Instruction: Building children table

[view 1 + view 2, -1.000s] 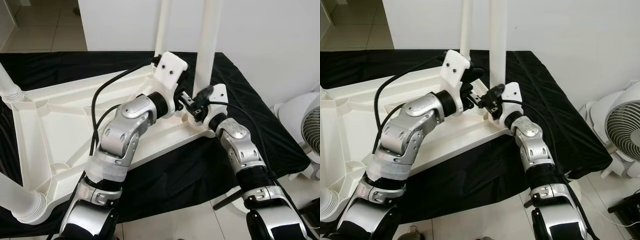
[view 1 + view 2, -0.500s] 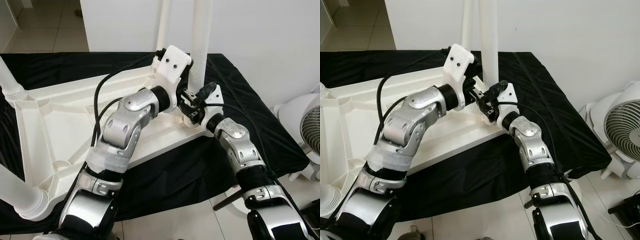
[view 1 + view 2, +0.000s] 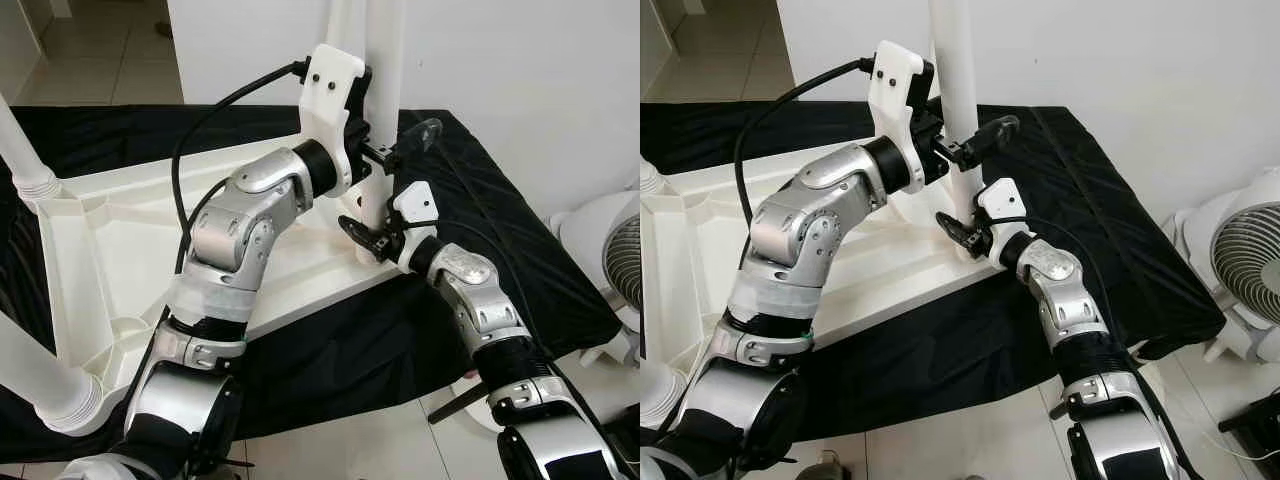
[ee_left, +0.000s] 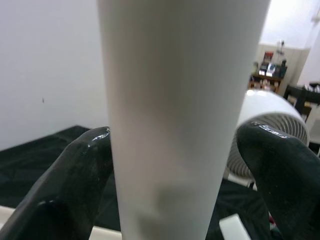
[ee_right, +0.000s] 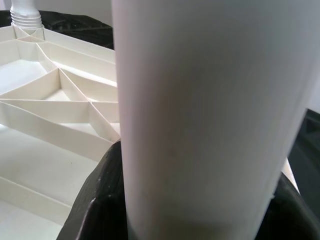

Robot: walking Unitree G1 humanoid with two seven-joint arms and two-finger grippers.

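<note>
Hands on the upright white plastic table leg (image 3: pixel 958 90), standing at the near right corner of the upturned white ribbed tabletop (image 3: pixel 110 260) on the black cloth (image 3: pixel 520 270).
My left gripper (image 3: pixel 385 152) straddles it higher up, fingers spread around it; my right gripper (image 3: pixel 368 236) clamps its base.

A black cloth (image 3: pixel 520 270) covers the low surface and hangs over its front edge down to the pale tiled floor (image 3: pixel 370 450). On the cloth lies the white plastic table top (image 3: pixel 130 270), turned upside down, so its ribs and corner sockets face up, and white legs (image 3: pixel 378 90) stand up from its corners. On the floor, just beside the right end of the cloth, stands a white fan (image 3: pixel 1245 260).
</note>
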